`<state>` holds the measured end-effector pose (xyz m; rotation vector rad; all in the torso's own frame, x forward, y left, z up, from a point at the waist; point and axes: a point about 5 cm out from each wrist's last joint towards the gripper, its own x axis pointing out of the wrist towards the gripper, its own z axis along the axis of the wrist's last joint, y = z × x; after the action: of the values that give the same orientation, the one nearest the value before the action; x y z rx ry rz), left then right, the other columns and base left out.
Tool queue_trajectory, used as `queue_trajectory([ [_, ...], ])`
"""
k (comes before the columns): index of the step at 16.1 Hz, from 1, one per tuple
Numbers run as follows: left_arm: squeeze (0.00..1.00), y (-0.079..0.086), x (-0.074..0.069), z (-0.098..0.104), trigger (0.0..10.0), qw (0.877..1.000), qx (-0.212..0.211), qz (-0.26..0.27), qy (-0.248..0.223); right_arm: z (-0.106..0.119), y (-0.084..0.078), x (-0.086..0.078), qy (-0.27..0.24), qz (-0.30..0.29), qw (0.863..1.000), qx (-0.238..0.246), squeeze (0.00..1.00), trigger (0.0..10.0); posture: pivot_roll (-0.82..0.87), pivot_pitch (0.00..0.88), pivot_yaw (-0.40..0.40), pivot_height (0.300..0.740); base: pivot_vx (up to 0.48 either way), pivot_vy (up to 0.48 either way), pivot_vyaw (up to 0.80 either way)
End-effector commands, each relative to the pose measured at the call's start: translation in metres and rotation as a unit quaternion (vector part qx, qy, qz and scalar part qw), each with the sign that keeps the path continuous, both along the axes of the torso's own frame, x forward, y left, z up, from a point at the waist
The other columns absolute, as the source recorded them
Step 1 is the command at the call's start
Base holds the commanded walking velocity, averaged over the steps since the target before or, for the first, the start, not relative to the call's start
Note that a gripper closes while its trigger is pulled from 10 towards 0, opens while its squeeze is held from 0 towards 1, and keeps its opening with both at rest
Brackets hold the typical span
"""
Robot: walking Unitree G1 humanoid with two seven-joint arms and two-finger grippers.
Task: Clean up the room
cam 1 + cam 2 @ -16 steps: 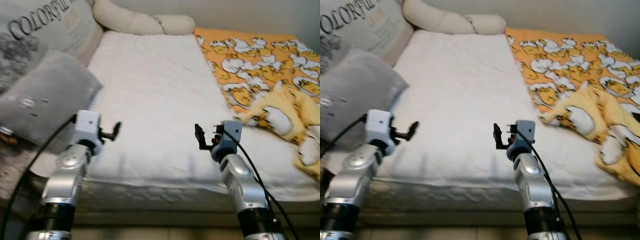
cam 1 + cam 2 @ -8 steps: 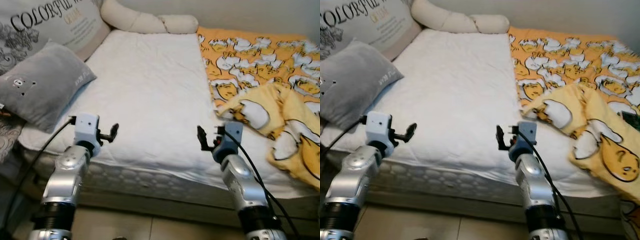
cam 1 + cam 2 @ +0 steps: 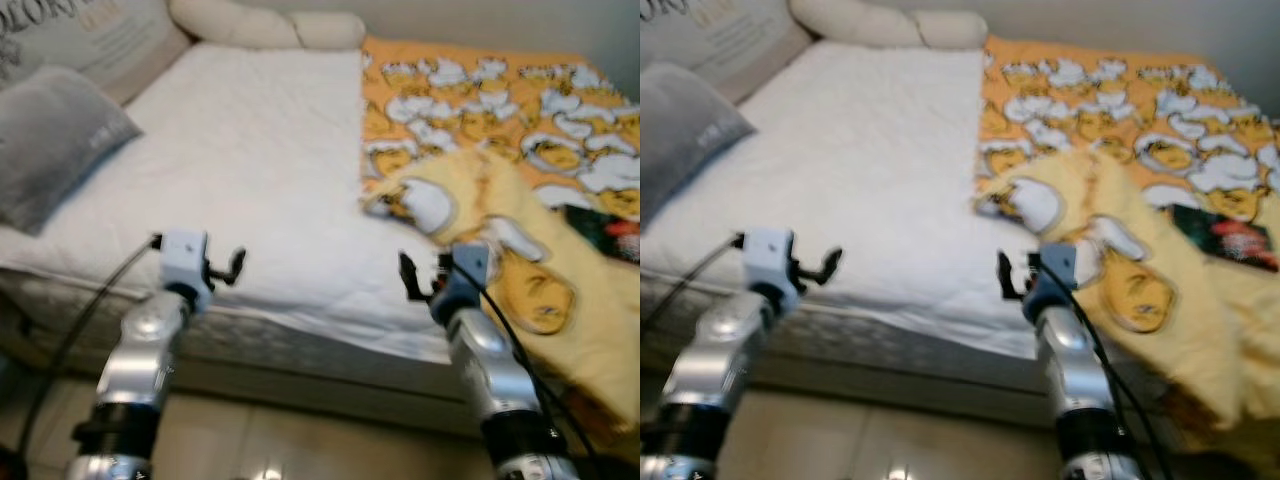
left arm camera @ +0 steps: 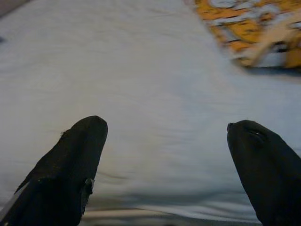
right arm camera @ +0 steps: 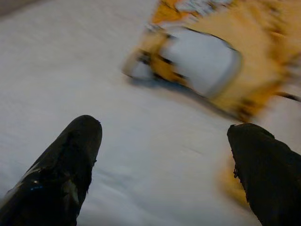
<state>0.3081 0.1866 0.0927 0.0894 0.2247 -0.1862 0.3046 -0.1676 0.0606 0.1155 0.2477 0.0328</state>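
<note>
Over the bed's (image 3: 250,160) near edge my left gripper (image 4: 164,155) and right gripper (image 5: 162,160) hang wide and empty; the rumpled blanket (image 3: 520,250) covers its right side, so I should close in squarely before grasping.

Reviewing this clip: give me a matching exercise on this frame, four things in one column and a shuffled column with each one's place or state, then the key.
Things:
1. grey pillow
2. yellow blanket
3. cream bolster
4. left gripper

Places or states:
A. at the head of the bed, by the wall
B. open, hovering over the near edge of the white mattress
C. crumpled on the robot's right side of the bed, hanging over the near edge
D. on the robot's left side of the bed

Pairs: 1-D, 2-C, 3-A, 4-B
</note>
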Motion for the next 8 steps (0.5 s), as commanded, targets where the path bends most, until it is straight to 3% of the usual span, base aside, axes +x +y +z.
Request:
queue_trajectory([
  [1,0.89,0.0061,0.0012,0.0050,10.0,1.000,0.010,0.005,-0.009,0.0043,0.0025,0.0024,-0.011,0.003,1.000,-0.001,1.00,10.0,-0.01,0.000,0.000,0.740,0.000,-0.480,0.53],
  [8,0.89,0.0059,0.0020,0.0056,10.0,1.000,0.011,0.003,-0.011,0.0032,0.0024,0.0023,-0.010,0.005,1.000,-0.005,1.00,10.0,-0.01,0.000,0.000,0.740,0.000,-0.480,0.73],
])
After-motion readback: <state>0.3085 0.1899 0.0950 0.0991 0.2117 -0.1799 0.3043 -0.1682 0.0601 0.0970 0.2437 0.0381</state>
